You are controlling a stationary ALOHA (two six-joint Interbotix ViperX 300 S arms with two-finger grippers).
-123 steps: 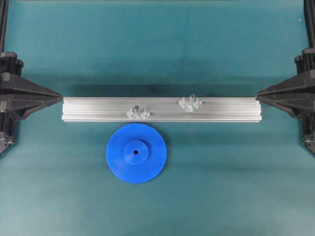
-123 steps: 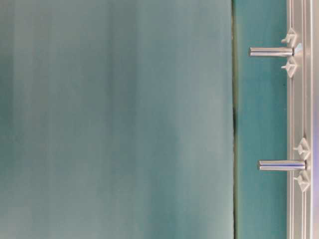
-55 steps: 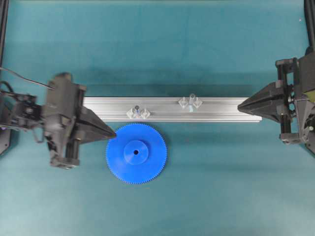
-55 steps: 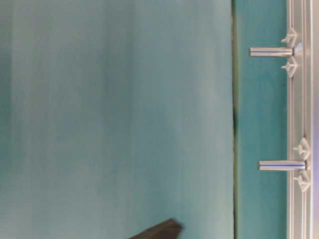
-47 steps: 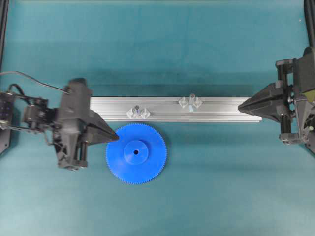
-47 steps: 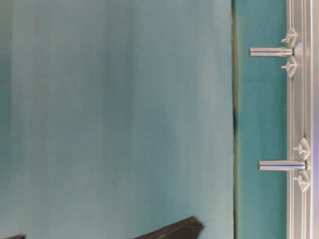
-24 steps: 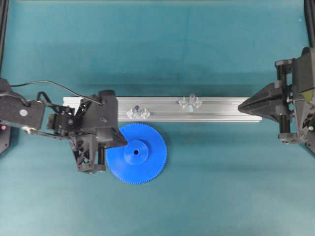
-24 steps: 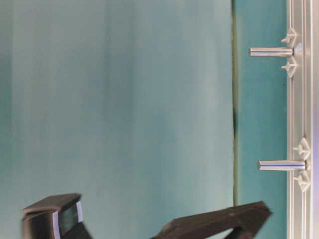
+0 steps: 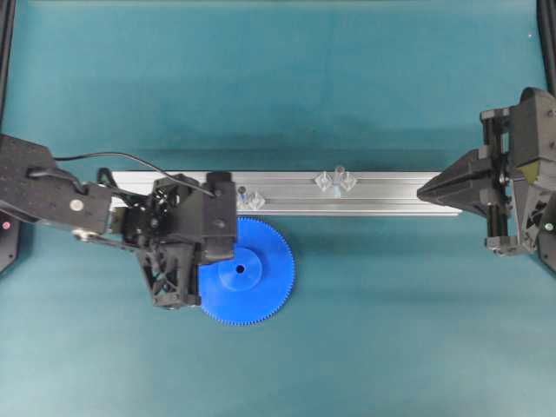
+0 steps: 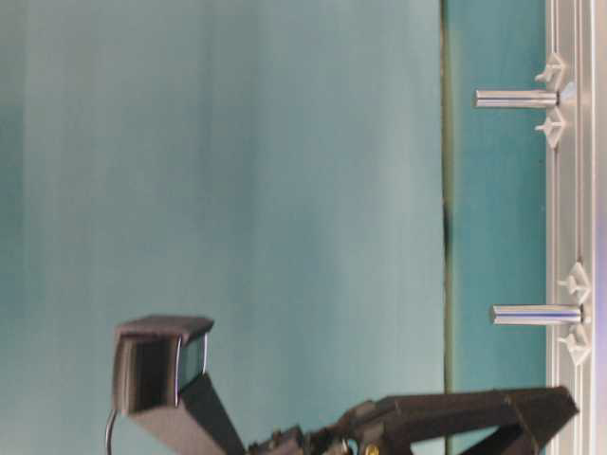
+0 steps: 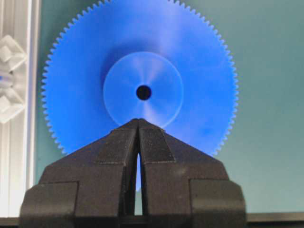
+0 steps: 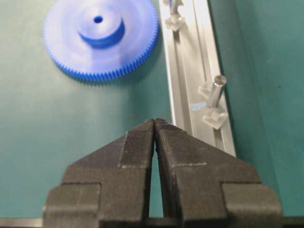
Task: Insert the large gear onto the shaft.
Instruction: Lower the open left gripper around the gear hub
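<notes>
The large blue gear (image 9: pixel 256 271) lies flat on the teal table in front of the aluminium rail (image 9: pixel 391 193). It also shows in the left wrist view (image 11: pixel 190 61) and the right wrist view (image 12: pixel 102 40). My left gripper (image 9: pixel 224 252) is shut and empty, its tips (image 11: pixel 138 120) over the near edge of the gear's hub. Two look-alike silver pins stand on the rail, one at the left (image 9: pixel 242 191) and one at the right (image 9: pixel 339 174) (image 12: pixel 216 90); I cannot tell which is the shaft. My right gripper (image 9: pixel 420 193) (image 12: pixel 155 120) is shut and empty at the rail's right end.
The rail runs left to right across the table's middle, just behind the gear. In the table-level view both pins (image 10: pixel 517 99) (image 10: pixel 536 314) stick out from the rail, and the left arm (image 10: pixel 455 417) fills the bottom. Black frame posts (image 9: pixel 7 35) stand at the corners.
My left arm has come in from the left edge and tilted down over the gear's left side. My right gripper has edged inward to the rail's end. The gear has not moved.
</notes>
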